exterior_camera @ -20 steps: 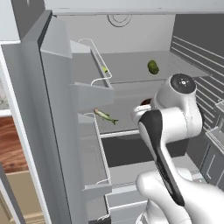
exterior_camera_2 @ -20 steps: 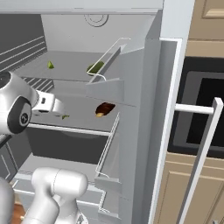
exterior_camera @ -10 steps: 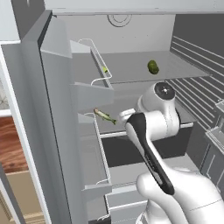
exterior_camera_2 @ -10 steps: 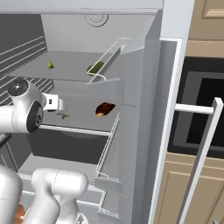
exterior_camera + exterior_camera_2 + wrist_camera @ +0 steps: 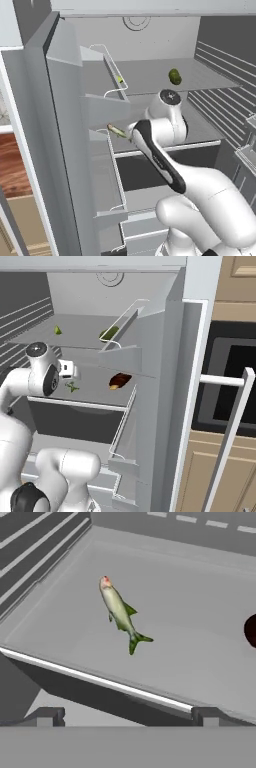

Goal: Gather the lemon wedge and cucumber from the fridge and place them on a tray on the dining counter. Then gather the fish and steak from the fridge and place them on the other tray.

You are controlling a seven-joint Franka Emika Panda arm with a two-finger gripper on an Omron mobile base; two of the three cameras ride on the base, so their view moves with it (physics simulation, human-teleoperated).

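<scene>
In the hand view you see the gripper (image 5: 127, 717) with its jaws apart and nothing between them. The fish (image 5: 119, 611) lies above centre on the fridge (image 5: 45, 150) shelf; the steak (image 5: 120, 380) rests mid-frame in the right base view.

The upper fridge shelf (image 5: 210, 80) carries the cucumber (image 5: 175, 76); the lower shelf (image 5: 200, 642) carries the fish (image 5: 119, 610) and the steak (image 5: 119, 380), well apart

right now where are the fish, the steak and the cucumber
fish (image 5: 119, 610), hand view, middle of its body
steak (image 5: 119, 380), right base view, middle of the slab
cucumber (image 5: 175, 76), left base view, middle of the oval
</scene>
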